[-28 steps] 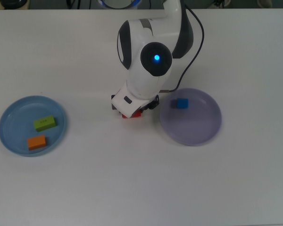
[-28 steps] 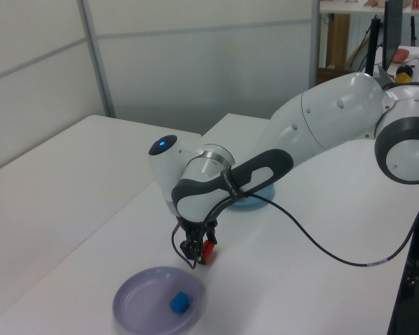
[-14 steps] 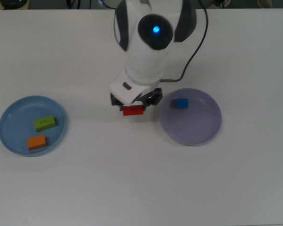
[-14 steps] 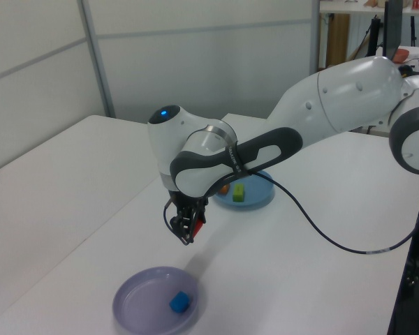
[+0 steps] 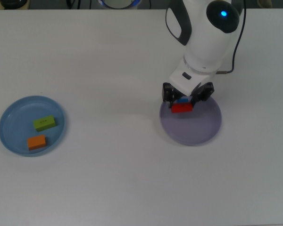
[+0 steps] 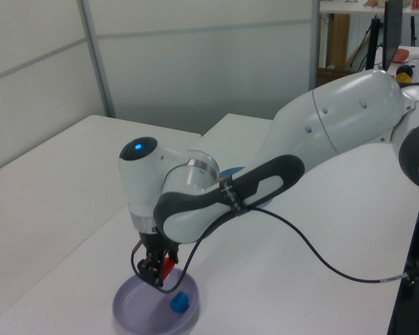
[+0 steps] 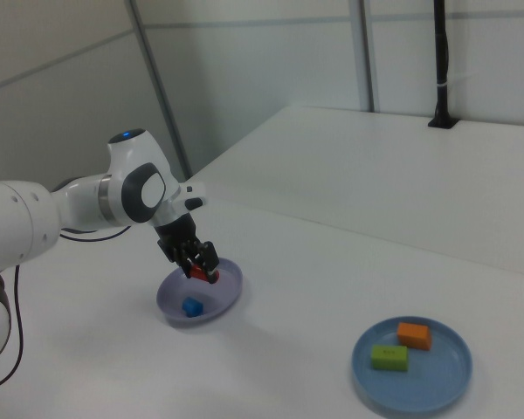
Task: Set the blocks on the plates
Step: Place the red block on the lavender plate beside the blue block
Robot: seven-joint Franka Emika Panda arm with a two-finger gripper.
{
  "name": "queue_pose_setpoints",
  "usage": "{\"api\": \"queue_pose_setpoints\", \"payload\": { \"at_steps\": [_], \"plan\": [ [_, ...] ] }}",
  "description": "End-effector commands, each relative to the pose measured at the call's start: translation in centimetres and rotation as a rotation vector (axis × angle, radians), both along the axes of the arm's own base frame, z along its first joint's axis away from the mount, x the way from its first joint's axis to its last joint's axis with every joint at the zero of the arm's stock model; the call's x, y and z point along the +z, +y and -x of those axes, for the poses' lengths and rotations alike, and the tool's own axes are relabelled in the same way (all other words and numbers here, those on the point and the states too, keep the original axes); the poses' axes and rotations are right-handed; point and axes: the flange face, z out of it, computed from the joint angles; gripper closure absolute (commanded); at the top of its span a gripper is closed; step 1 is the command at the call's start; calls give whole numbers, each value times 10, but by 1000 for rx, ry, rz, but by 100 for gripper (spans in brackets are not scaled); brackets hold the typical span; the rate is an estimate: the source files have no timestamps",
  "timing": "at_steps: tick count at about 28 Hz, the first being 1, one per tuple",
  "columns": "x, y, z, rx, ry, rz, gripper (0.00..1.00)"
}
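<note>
Since a second ago the gripper (image 5: 181, 100) has carried the small red rectangular block (image 5: 182, 108) from the bare white worktop (image 5: 113, 179) to above the round pale lavender plate (image 5: 198, 127), clamping it above the small blue block (image 7: 192, 307) lying there. The lime-green rectangular block (image 5: 44, 123) and orange rectangular block (image 5: 37, 141) rest apart on the round light blue plate (image 5: 12, 122).

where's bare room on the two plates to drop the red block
The round pale lavender plate is bare across its half toward the top view's bottom. It is crowded at its upper left rim, where the small blue block lies under the claw holding the red rectangular block. The round light blue plate is bare in its left and upper parts beside the lime-green block and orange block.
</note>
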Motion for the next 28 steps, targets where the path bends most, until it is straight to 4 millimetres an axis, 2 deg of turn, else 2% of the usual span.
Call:
{"api": "queue_pose_setpoints", "payload": {
  "at_steps": [1,5,9,11,12,18,20,21,26,28],
  "plan": [
    [-26,2,-6,-17,-36,38,83],
    [-45,2,-7,-26,-21,58,65],
    [-46,2,-5,-11,-19,64,61],
    [-46,3,-5,0,-23,77,8],
    [-45,6,-4,4,-24,79,0],
    [-33,8,-4,3,-35,74,0],
    [-19,4,-5,-10,-48,62,0],
    [-1,-3,-5,-22,-66,59,0],
    [39,-43,-8,-87,-77,64,0],
    [64,-69,-8,-117,-89,67,0]
  ]
}}
